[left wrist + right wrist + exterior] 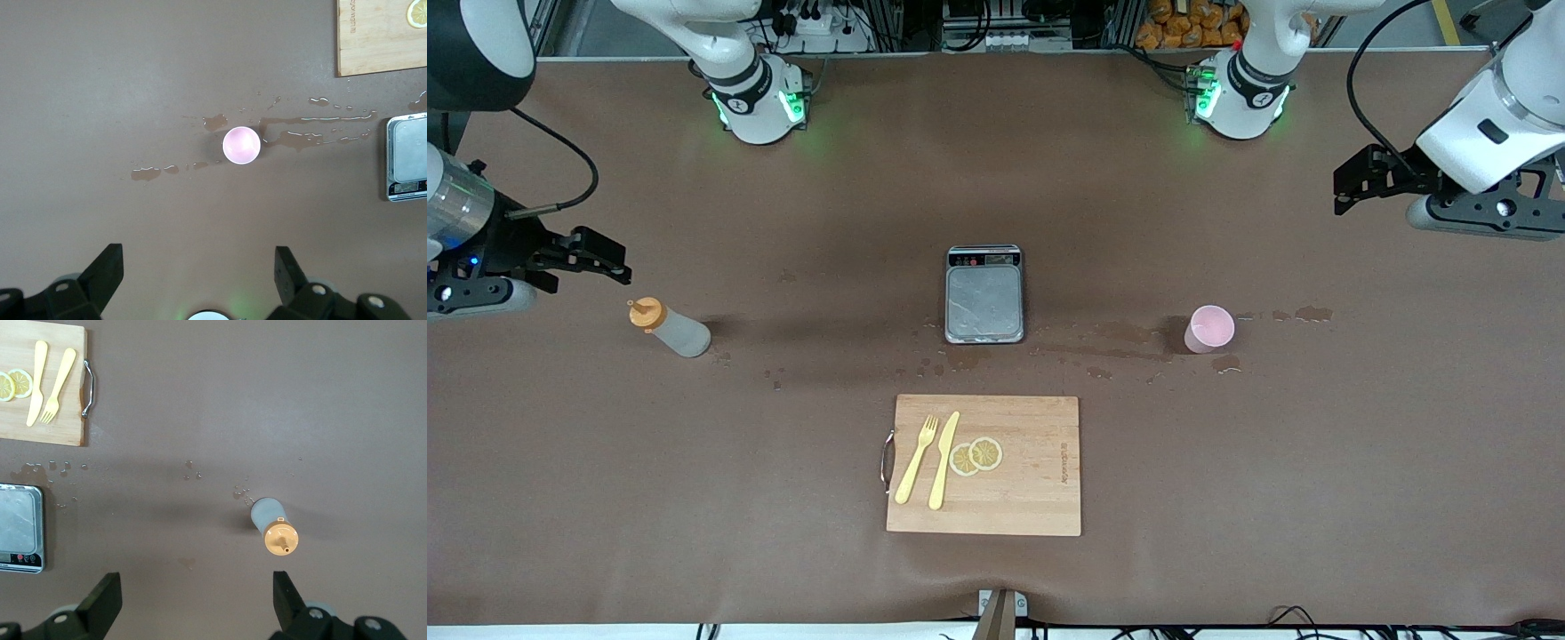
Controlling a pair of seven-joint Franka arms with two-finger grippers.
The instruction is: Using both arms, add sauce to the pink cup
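both pincers hang spread and empty. my right pincer (609, 264) is just beside the upright bottle (674, 328); my left pincer (1352, 182) sits well off the cup (1209, 328).

High front camera facing the robots; wrist cameras straight down, both sharing the scale (984, 294).

We see a light-pink cup (1209, 328) and an orange-capped whitish-grey bottle (670, 326) flanking the steel-grey scale (984, 294), with pale-yellow cutlery (927, 460) on a tan wooden board (1032, 498) nearer the camera.
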